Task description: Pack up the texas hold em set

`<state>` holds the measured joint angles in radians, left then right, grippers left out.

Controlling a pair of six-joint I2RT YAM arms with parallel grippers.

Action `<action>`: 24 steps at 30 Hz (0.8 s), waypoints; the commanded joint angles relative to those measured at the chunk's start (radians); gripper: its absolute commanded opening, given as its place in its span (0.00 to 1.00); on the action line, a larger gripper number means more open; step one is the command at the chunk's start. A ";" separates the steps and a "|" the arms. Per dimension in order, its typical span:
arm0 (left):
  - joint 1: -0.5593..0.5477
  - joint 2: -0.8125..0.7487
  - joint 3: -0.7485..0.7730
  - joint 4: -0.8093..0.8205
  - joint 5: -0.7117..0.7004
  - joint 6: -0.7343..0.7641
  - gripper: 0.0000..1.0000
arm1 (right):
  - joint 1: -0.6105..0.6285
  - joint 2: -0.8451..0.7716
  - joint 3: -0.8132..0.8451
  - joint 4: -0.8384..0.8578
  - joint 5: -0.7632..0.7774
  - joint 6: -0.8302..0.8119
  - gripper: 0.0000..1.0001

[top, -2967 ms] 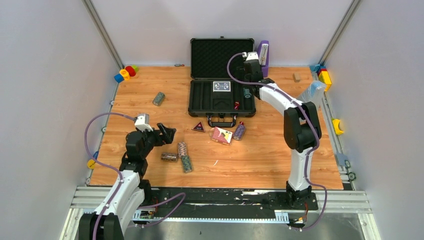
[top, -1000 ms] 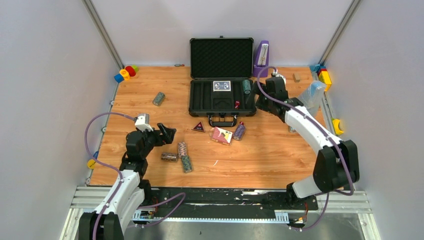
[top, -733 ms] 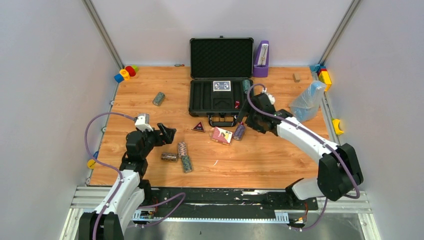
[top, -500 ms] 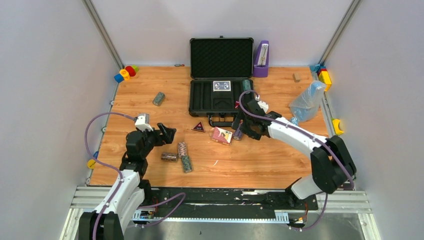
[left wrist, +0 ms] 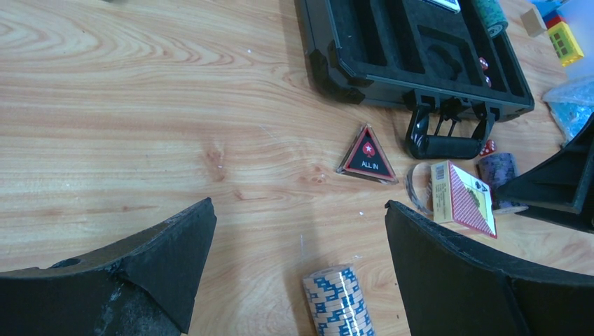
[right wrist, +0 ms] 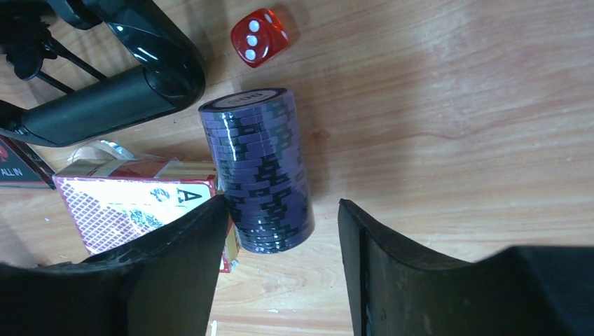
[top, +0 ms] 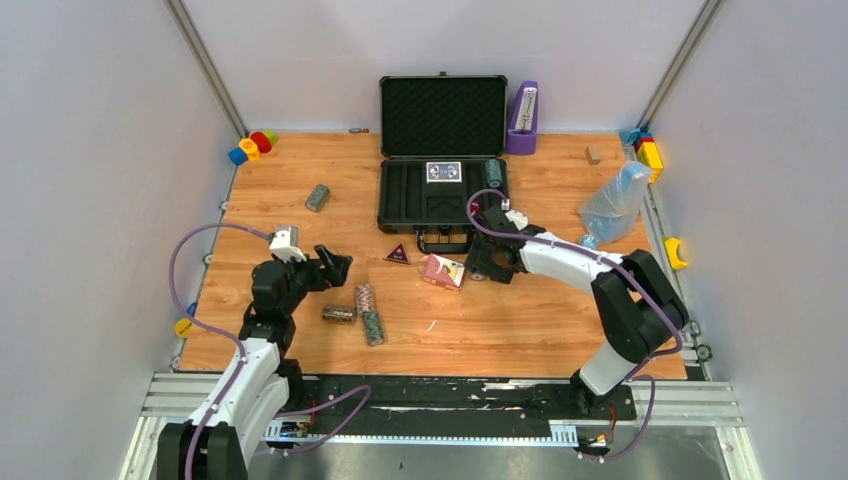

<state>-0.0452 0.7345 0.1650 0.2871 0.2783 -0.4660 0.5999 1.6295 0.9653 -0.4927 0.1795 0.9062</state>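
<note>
The right fingers (right wrist: 392, 280) stand partly apart, straddling one end of a purple-and-black roll of poker chips (right wrist: 263, 168) that lies on the wooden table (right wrist: 455, 105). A gap shows on one side, so the roll is not gripped. A red die (right wrist: 260, 36) and a red-backed card deck (right wrist: 140, 203) lie beside it, just in front of the handle (right wrist: 105, 98) of the open black hard case (top: 395, 210). The left fingers (left wrist: 448, 280) are spread wide above a beige-and-blue chip roll (left wrist: 341, 301), holding nothing.
</note>
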 commanded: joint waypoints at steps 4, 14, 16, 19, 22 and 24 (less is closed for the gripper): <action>0.004 -0.019 0.044 0.010 -0.008 0.002 0.99 | 0.003 -0.015 -0.016 0.054 0.007 -0.077 0.44; 0.004 -0.033 0.039 0.006 -0.022 0.001 0.99 | 0.003 -0.142 0.032 0.038 0.048 -0.354 0.30; 0.004 -0.032 0.038 0.010 -0.020 -0.001 0.99 | 0.003 -0.182 0.039 0.035 0.061 -0.381 0.30; 0.004 -0.028 0.038 0.013 -0.016 -0.004 0.99 | 0.003 -0.213 0.064 0.036 0.099 -0.424 0.28; 0.004 -0.023 0.038 0.020 -0.014 -0.005 0.99 | 0.001 -0.201 0.110 0.037 0.139 -0.466 0.27; 0.005 -0.017 0.038 0.025 -0.010 -0.006 0.99 | 0.001 -0.175 0.148 0.022 0.146 -0.482 0.24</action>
<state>-0.0452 0.7101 0.1726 0.2733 0.2607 -0.4664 0.6010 1.4570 1.0088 -0.4999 0.2584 0.5060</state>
